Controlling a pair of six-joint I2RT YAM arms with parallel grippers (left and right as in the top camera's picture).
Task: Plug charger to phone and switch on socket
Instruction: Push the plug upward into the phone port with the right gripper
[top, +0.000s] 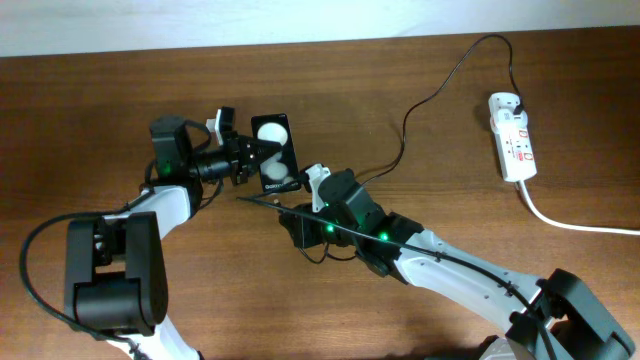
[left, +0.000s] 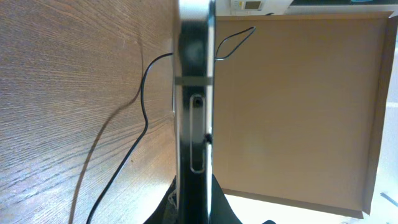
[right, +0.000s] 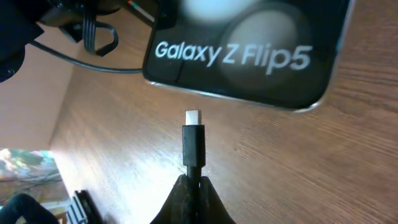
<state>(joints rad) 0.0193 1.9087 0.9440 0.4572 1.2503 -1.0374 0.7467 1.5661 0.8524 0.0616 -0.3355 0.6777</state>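
Note:
The phone is a black slab with two white round spots, held off the table by my left gripper, which is shut on it. In the left wrist view the phone shows edge-on between the fingers. My right gripper is shut on the charger's black plug. Its metal tip points at the phone's lower edge with a small gap between them. The charger's thin black cable runs to the white socket at the far right.
The socket's thick white cord trails off to the right edge. A brown board stands behind the table in the left wrist view. A thin black line runs along the right arm.

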